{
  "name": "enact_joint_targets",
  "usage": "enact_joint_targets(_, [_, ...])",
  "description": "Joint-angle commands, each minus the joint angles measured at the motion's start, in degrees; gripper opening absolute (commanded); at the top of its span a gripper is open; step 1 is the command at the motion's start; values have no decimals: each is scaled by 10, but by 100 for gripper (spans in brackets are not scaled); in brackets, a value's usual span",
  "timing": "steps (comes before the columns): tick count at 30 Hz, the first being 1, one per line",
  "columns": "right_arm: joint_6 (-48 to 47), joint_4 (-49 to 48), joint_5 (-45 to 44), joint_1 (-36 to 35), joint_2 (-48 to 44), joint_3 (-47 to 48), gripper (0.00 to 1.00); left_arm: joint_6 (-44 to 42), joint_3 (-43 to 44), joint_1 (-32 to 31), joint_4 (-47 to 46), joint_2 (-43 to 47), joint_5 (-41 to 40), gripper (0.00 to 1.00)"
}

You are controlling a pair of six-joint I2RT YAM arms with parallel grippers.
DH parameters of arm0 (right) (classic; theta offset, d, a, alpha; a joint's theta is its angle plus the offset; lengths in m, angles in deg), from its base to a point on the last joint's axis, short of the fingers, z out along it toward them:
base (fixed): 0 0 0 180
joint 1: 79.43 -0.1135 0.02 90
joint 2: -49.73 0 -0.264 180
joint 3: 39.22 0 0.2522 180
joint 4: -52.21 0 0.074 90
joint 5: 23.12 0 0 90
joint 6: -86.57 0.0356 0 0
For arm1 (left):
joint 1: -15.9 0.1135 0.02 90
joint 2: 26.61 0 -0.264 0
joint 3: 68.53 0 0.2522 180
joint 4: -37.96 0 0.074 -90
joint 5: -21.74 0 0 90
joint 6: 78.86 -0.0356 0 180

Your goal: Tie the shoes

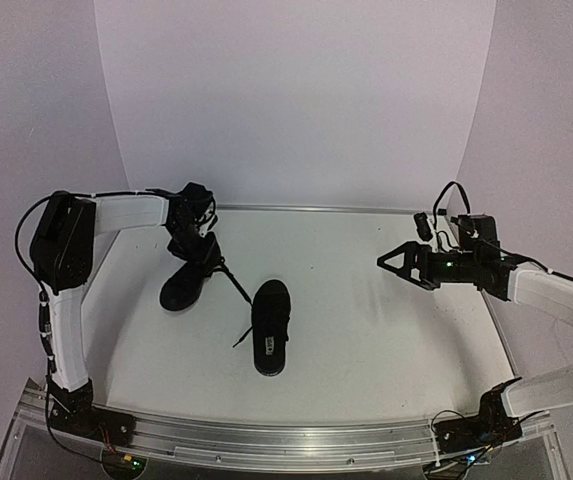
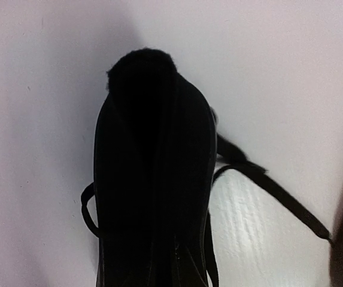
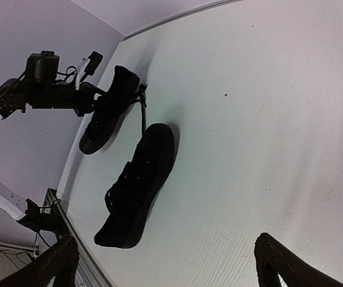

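Two black shoes lie on the white table. The left shoe fills the left wrist view, seen from its heel. My left gripper is at the middle of that shoe and looks shut on it; its fingers are hidden in its own view. The right wrist view shows the left gripper at the middle of that shoe. A loose lace trails toward the second shoe, which lies on its sole with laces untied. My right gripper hovers open and empty, well to the right of both shoes.
A raised rim runs along the table's far edge. An aluminium rail runs along the near edge between the arm bases. White backdrop walls close in the back and both sides.
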Motion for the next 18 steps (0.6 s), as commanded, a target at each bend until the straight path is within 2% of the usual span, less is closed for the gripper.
enact_joint_targets(1, [6, -22, -3, 0, 1, 9, 98, 37, 15, -72, -14, 131, 83, 0])
enact_joint_targets(7, [29, -14, -62, 0, 2, 16, 98, 92, 52, -221, -33, 148, 125, 0])
enact_joint_targets(10, [48, 13, -116, 1, -3, 29, 98, 146, 40, -294, -86, 132, 139, 0])
enact_joint_targets(14, [64, 47, -183, 2, -26, 41, 98, 205, 58, -371, -133, 71, 109, 0])
enact_joint_targets(18, [72, 70, -206, 17, -45, 47, 98, 269, 94, -394, -130, -15, 85, 0])
